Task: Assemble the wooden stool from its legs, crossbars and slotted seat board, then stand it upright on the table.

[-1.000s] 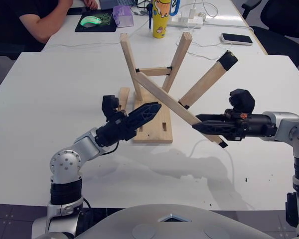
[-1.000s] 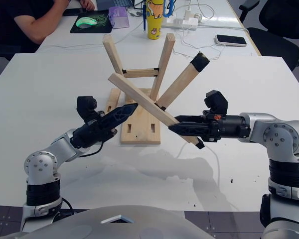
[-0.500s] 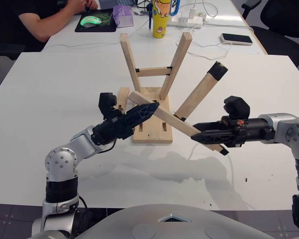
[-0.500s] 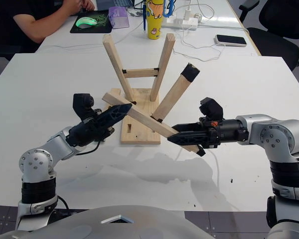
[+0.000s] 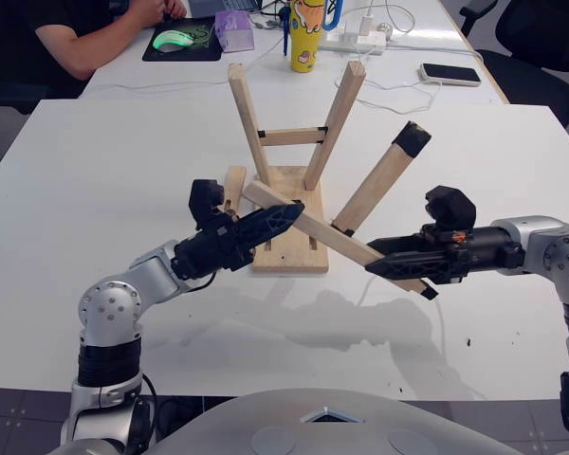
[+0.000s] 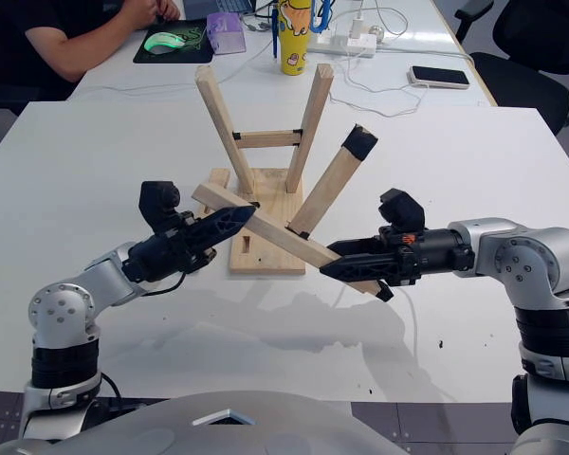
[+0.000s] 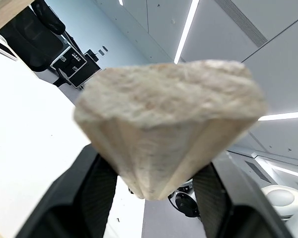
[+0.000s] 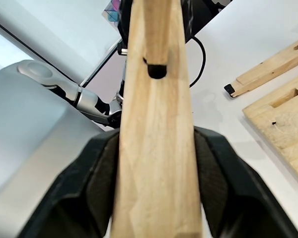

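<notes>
So far, the job looks roughly half done. The seat board (image 5: 291,258) lies flat on the tabletop (image 5: 85,190). One pair of legs (image 5: 246,112), tied by a crossbar (image 5: 292,136), stands up out of the board's far end, apparently seated in the slots.

The second frame is not in yet. The left hand (image 5: 283,214) and the right hand (image 5: 372,258) each have their fingers clamped on a slanting leg (image 5: 313,226), one near each end, holding it across and well above the board. A black-capped crossbar (image 5: 384,175) rises from that held leg toward the far right. It looks joined to it, and the joint itself is in view. One loose wooden piece (image 5: 233,182) lies on the tabletop just beside the board's left edge.

By my reckoning, what remains is to complete the held frame, turn it so its ends meet the near slots and press it home. The loose piece needs fitting first, as that frame's second leg; last, the stool is flipped onto its feet.
</notes>
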`<state>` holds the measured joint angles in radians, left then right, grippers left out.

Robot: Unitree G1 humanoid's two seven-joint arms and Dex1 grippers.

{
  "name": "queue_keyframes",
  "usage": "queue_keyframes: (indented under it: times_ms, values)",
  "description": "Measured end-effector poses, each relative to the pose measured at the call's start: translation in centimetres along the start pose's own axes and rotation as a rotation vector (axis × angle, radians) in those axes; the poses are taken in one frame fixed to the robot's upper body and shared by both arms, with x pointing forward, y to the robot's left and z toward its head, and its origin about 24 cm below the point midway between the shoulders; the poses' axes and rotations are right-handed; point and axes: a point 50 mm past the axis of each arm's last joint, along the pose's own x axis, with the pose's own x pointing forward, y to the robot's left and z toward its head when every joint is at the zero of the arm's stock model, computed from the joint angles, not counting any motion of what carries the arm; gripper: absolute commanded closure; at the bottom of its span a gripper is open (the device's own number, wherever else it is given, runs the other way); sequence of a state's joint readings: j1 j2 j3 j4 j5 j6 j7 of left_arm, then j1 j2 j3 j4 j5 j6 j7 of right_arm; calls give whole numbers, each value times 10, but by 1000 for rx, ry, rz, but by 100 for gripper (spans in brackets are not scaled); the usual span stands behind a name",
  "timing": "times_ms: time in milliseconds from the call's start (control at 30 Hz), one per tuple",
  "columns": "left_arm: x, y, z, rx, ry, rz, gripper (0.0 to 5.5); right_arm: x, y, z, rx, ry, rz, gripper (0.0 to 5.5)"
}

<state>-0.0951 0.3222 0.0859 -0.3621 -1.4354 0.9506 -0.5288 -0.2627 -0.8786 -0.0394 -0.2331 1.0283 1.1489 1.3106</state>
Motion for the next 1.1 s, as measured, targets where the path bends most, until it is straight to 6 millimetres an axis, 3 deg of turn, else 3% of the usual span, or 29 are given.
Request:
queue_keyframes:
  times_ms: [167, 200, 567, 633, 800, 900, 1000, 1100]
  values:
    - [-1, 0, 0, 4, 2, -1, 340, 0, 0, 0, 1, 0, 0, 345]
    - [-1, 0, 0, 4, 3, -1, 340, 0, 0, 0, 1, 0, 0, 308]
    - [-17, 5, 20, 92, 6, 57, 340, -8, -6, -1, 12, -61, -83, 153]
    - [-27, 4, 28, 127, 21, 83, 340, -13, -10, 1, 10, -102, -122, 123]
    - [-89, -11, 85, 298, 19, 271, 341, -28, -36, 1, -151, -55, -473, 118]
    - [-111, -20, 110, 361, 40, 346, 341, -2, -51, -8, -389, 85, -587, 118]
    - [-109, -29, 131, 434, 41, 326, 341, 39, -57, -18, -637, 139, -550, 118]
    - [-104, -35, 149, 504, 21, 310, 341, 65, -59, -42, -810, 236, -497, 118]
